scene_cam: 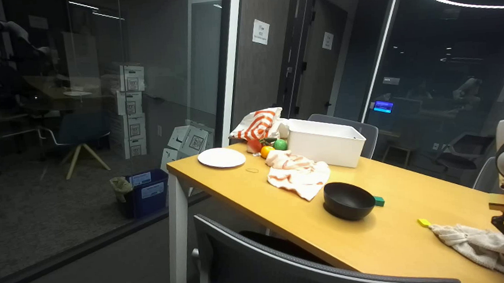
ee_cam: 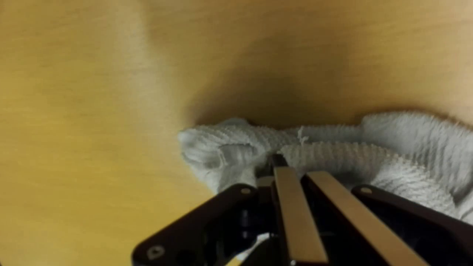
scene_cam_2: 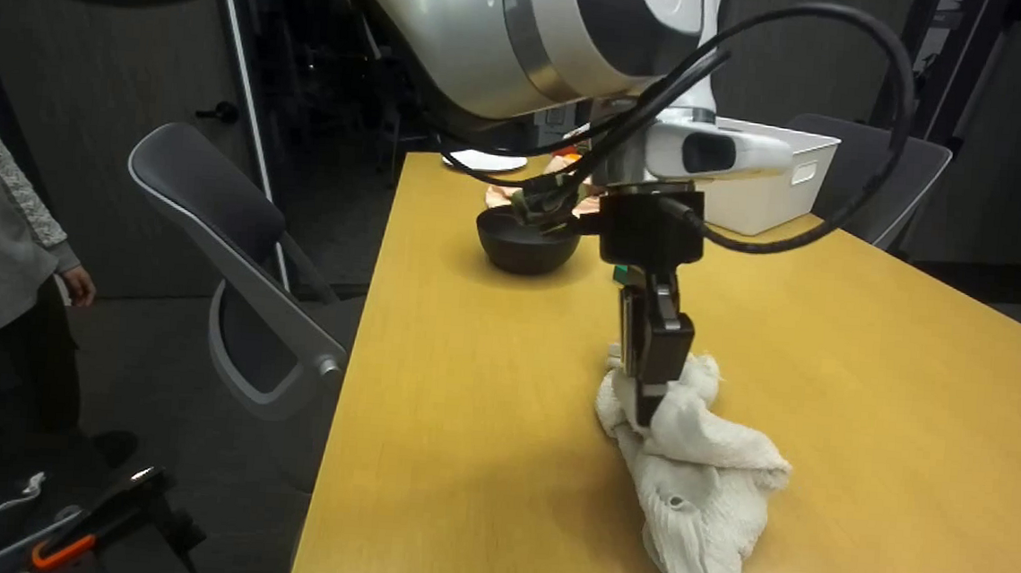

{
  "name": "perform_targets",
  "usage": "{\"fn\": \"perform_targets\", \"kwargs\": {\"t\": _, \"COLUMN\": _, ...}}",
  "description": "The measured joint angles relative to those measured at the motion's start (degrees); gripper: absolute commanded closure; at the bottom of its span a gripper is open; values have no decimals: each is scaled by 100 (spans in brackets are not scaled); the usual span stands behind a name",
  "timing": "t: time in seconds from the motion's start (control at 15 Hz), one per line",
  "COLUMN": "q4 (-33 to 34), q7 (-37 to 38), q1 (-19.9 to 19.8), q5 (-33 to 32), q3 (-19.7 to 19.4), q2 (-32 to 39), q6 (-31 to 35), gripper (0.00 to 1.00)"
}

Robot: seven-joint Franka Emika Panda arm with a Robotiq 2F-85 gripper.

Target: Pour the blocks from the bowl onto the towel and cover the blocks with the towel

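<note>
Pressed together at the fingers (ee_cam: 298, 214) | around the tips, bunched white towel (scene_cam_2: 704, 471) | cannot tell whether pinching it

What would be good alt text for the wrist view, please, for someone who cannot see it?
The gripper, its jaws shut, points into the rumpled folds of the whitish towel; whether it pinches any cloth is hidden. The yellowish wooden table shows above and to the left.

Upright black bowl (scene_cam: 349, 205), green block (scene_cam: 379, 201) beside, yellow block (scene_cam: 424, 222) near crumpled towel (scene_cam_2: 703, 489)
</note>
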Motion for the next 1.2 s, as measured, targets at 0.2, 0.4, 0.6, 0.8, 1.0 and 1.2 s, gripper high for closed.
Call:
{"fn": "perform_targets", "kwargs": {"t": 0.2, "q4": 196, "q7": -1029, "q1": -93, "q5": 970, "q3": 146, "q2": 369, "q6": -202, "gripper": 71}}
{"fn": "perform_targets", "kwargs": {"t": 0.4, "q4": 574, "q7": -1669, "q1": -222, "q5": 1542, "q3": 157, "q2": 834, "q6": -381, "gripper": 57}}
{"fn": "perform_targets", "kwargs": {"t": 0.6, "q4": 859, "q7": -1916, "q1": -265, "q5": 1712, "q3": 156, "q2": 1024, "q6": -723, "gripper": 35}}
{"fn": "perform_targets", "kwargs": {"t": 0.8, "q4": 1025, "q7": -2315, "q1": -265, "q5": 2120, "q3": 189, "q2": 912, "q6": -1586, "gripper": 12}}
{"fn": "perform_targets", "kwargs": {"t": 1.0, "q4": 1058, "q7": -2804, "q1": -268, "q5": 2599, "q3": 232, "q2": 509, "q6": -2432, "gripper": 0}}
{"fn": "perform_targets", "kwargs": {"t": 1.2, "q4": 983, "q7": -2964, "q1": -266, "q5": 2742, "q3": 242, "q2": -82, "q6": -2489, "gripper": 0}}
